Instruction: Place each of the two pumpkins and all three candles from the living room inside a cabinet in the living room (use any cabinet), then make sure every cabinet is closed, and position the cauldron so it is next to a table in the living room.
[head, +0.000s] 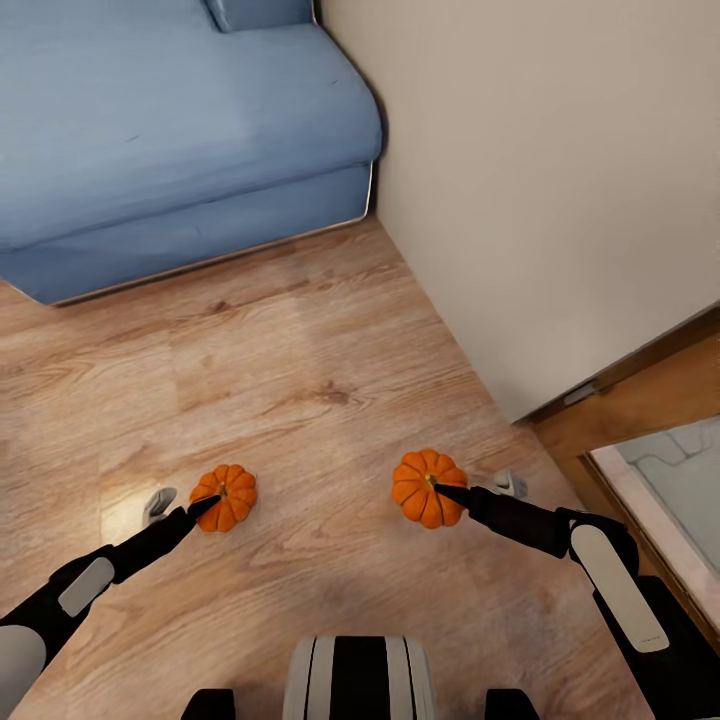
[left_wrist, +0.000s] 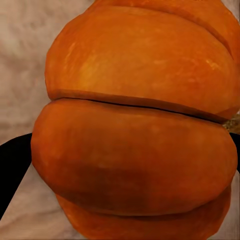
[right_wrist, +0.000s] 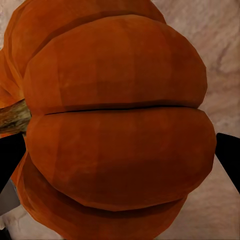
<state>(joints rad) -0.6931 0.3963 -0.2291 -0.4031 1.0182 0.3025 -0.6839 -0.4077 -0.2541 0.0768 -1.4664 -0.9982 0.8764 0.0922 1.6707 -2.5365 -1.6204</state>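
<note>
Head view shows sofa (head: 170, 130) and wall (head: 540, 170); each gripper (head: 205, 508) (head: 447, 492) clasps a pumpkin (head: 232, 492) (head: 420, 478).

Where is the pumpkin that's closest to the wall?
In the head view, that pumpkin sits low on the right over the wooden floor, between the right gripper's fingers, with the beige wall beyond it.

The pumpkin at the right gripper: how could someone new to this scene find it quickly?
Start from the blue sofa and follow the beige wall toward the robot. Held above the wooden floor near the wall's corner is the right pumpkin, closer to the wall than the left pumpkin.
</note>
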